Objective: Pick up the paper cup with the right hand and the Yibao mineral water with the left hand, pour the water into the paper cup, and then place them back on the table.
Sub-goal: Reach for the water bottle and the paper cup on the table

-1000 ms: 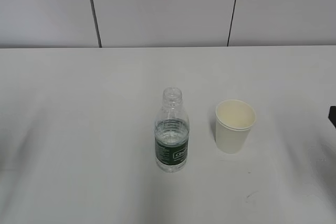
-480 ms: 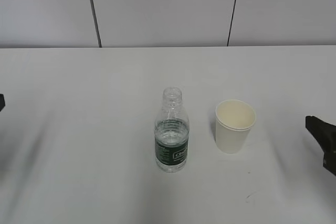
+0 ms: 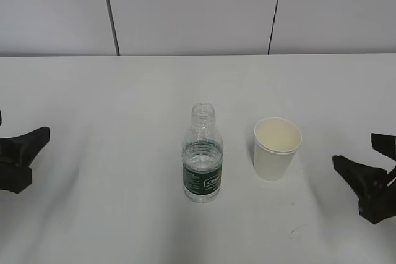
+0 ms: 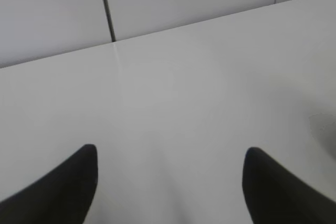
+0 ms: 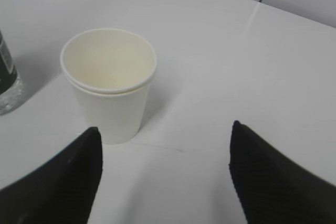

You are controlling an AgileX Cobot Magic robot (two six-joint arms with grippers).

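A light, easily crushed paper cup (image 3: pixel 276 148) and an uncapped water bottle (image 3: pixel 202 154) are seen upright mid-worktop (image 3: pixel 124 91), best held gently around the middle, both grippers (image 3: pixel 366 185) (image 3: pixel 18 153) spread wide, empty.

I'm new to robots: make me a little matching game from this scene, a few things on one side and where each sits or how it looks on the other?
Things:
1. water bottle
2. paper cup
3. left gripper
4. right gripper

Descriptions:
A. open, at the right edge, near the cup
B. uncapped, dark green label, middle of the table
C. open, at the left edge, far from both objects
D. plain white, empty, right of the bottle

Pairs: 1-B, 2-D, 3-C, 4-A
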